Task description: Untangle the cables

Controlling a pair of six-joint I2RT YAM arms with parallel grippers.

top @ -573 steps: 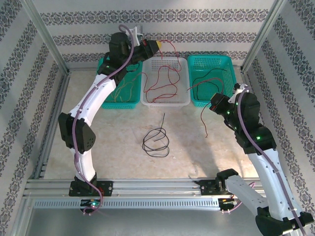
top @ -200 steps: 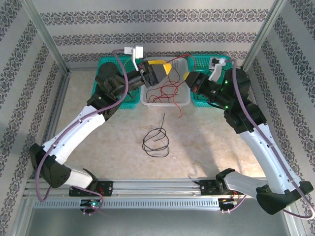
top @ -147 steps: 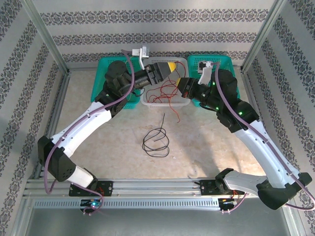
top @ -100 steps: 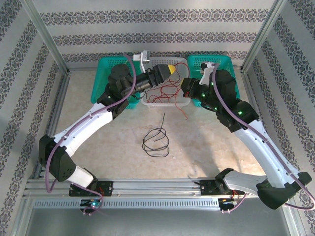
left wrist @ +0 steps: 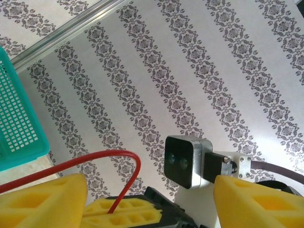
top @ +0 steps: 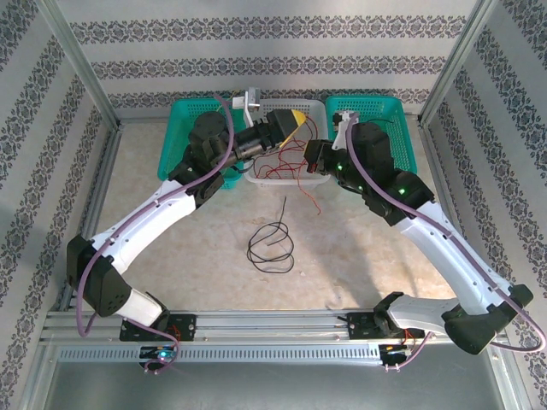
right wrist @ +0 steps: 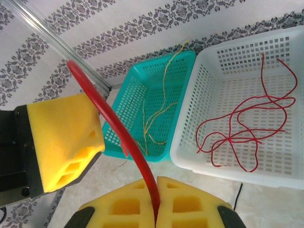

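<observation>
Right wrist: red cable [right wrist: 118, 132] between pads [right wrist: 187, 204]

The top camera looks steeply down from high above the near edge over the whole table [top: 197, 213], the left wrist camera peers close past the left fingers [left wrist: 42, 199] at the patterned wall [left wrist: 190, 71], and the right wrist camera looks close past the right fingers [right wrist: 190, 204] down into the white basket [right wrist: 190, 118] and a green basket [right wrist: 137, 109], both shared with the top view.
</observation>
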